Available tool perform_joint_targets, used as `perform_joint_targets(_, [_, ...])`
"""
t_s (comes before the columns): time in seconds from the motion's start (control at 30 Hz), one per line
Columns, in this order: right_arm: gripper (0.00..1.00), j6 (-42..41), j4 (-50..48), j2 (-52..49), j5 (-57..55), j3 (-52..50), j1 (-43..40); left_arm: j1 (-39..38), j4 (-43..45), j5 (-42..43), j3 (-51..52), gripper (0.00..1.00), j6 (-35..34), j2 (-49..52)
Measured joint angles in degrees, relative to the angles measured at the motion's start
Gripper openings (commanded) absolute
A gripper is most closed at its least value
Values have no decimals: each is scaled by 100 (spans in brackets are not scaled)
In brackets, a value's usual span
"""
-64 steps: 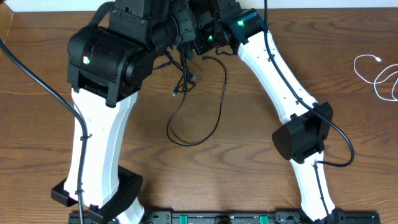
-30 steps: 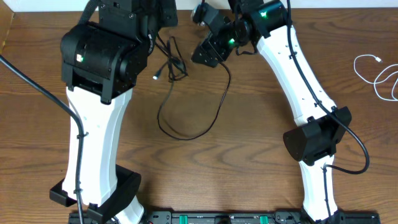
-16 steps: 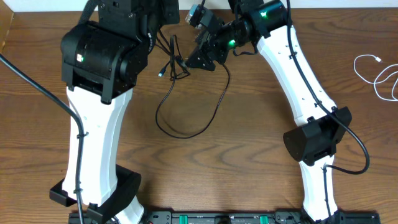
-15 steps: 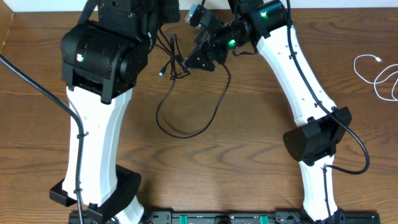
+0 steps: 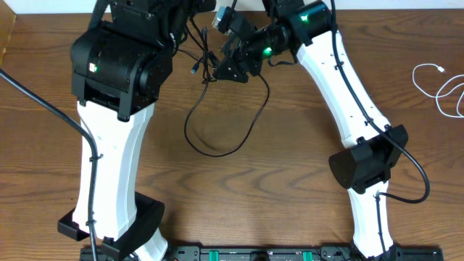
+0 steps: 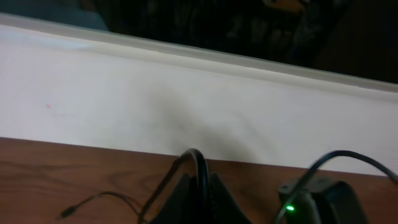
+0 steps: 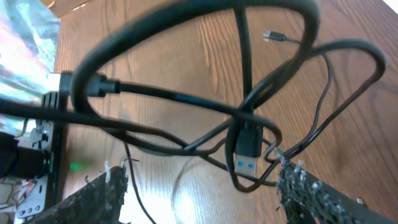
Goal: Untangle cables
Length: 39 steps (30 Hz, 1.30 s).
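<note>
A brown wooden worktop [image 5: 290,181] with a long, wavy grain fills nearly the whole overhead view. Along its 12 o'clock edge runs a narrow white strip [image 5: 406,4]. In the left wrist view this is a pale white wall [image 6: 124,93] rising straight from the far edge of the wood, with a raised ledge along its top and a dark, blurred space above. In the overhead view a lighter tan strip [image 5: 6,36] borders the worktop at 10 o'clock. At 10 o'clock in the right wrist view lies something shiny and crinkled [image 7: 25,37], pinkish and bluish, too blurred to name.
</note>
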<state>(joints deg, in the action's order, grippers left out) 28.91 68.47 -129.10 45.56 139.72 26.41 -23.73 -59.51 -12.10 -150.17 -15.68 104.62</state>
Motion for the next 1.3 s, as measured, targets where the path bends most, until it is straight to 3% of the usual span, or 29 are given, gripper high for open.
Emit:
perform_joint_targets(0.3, [80,-2,-149,0,-107,0,50,-514,15,282,0,7,-127,0])
perform_joint_targets(0.37, [77,-2,-151,0,-155,0,48,-557,-9,295,0,7,-173,0])
perform_joint_targets(0.5, [39,17,-190,0,-190,0,48,-584,-35,433,0,7,-254,0])
perform_joint_targets(0.67, [4,24,-188,0,-229,0,50,-682,-39,479,0,7,-251,-7])
perform_joint_targets(0.83, [3,-31,-184,0,-448,0,48,-682,-72,354,13,7,-219,-105])
perform_joint_targets(1.03, [2,-52,-170,2,-846,0,39,-664,-310,-354,48,7,9,-343])
perform_joint_targets(1.3, [3,-144,153,2,-1412,0,-439,-11,-505,-669,48,7,94,-444])
